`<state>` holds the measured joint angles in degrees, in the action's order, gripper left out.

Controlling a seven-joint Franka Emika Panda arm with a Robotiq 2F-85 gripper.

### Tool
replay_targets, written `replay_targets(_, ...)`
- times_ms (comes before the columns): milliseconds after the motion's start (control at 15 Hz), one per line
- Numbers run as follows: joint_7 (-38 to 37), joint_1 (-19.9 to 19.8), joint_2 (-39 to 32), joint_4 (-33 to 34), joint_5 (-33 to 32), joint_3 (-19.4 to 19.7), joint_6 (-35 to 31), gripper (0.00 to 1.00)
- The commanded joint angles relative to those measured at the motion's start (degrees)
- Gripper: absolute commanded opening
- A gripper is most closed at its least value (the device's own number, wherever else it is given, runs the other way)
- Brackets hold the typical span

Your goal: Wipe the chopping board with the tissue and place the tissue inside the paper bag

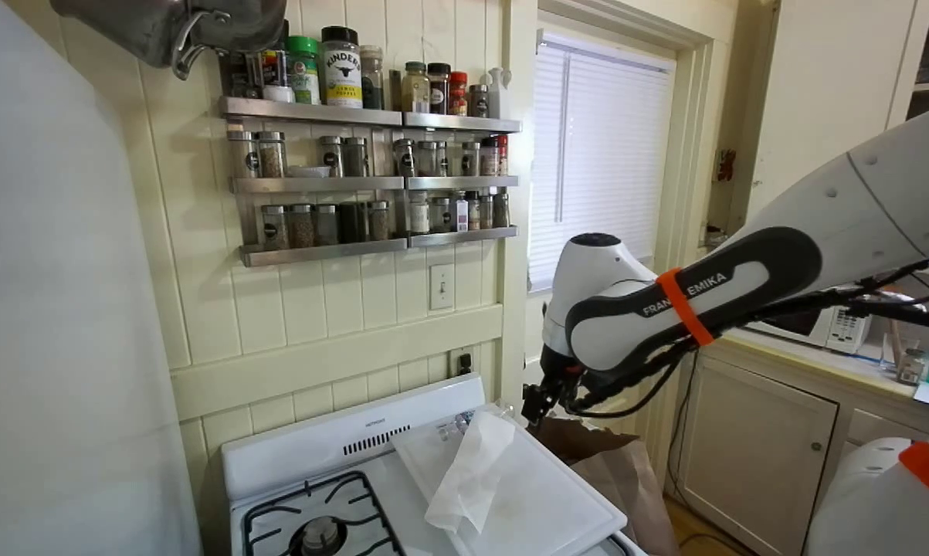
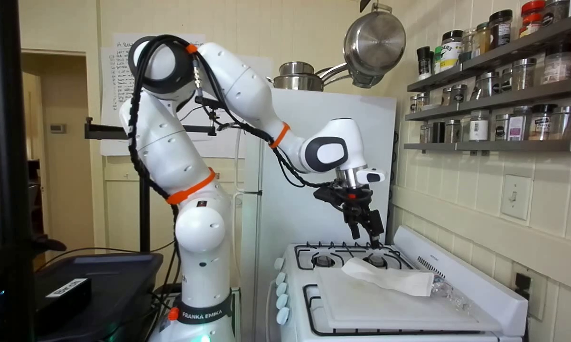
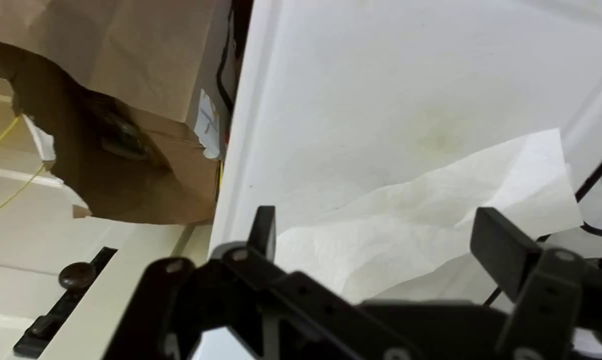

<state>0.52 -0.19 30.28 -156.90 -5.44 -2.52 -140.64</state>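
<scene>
"Tissue (image 3: 421, 220) first: where does it lie?"

"Creased and loose on the chopping board (image 3: 381, 125), one end reaching past the edge toward the burner (image 1: 319, 534)."

"And the gripper (image 3: 376, 226)?"

"Raised above the tissue, fingers well apart, gripping nothing. The step in hand is probably the pick-up, since nothing is held."

"What would make that go well?"

"Taking the tissue near its middle, straight down until the fingertips barely meet the board. Stopping high would likely pinch air; pressing hard could skid the board. In the wrist view the tissue runs roughly from one finger toward the other, so turning the gripper crosswise might give a surer bite across the narrow width."

"Then the wipe?"

"A bunched wad, lightly pressed, stroked over the faint yellowish mark (image 3: 438, 134) near the tissue's edge. So thin a sheet may tear if dragged by a single corner."

"And the paper bag (image 3: 140, 65)?"

"Beside the board, its mouth gaping, its rim ragged. The tissue should be let go well inside, lest a trailing end catch on that rim."
</scene>
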Motion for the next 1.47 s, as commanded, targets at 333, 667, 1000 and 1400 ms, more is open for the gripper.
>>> replay_targets(333,-0.76,2.73,-14.00,4.02,4.74,-0.34,-8.49,1.00)
replay_targets(667,-0.72,3.46,-18.02,6.62,5.50,-0.47,-8.70,1.00)
replay_targets(1000,-24.58,-2.34,-25.05,7.08,-5.57,-4.46,-20.80,1.00)
replay_targets(1400,-41.37,-2.77,-31.20,9.27,-14.61,-5.42,-25.06,1.00)
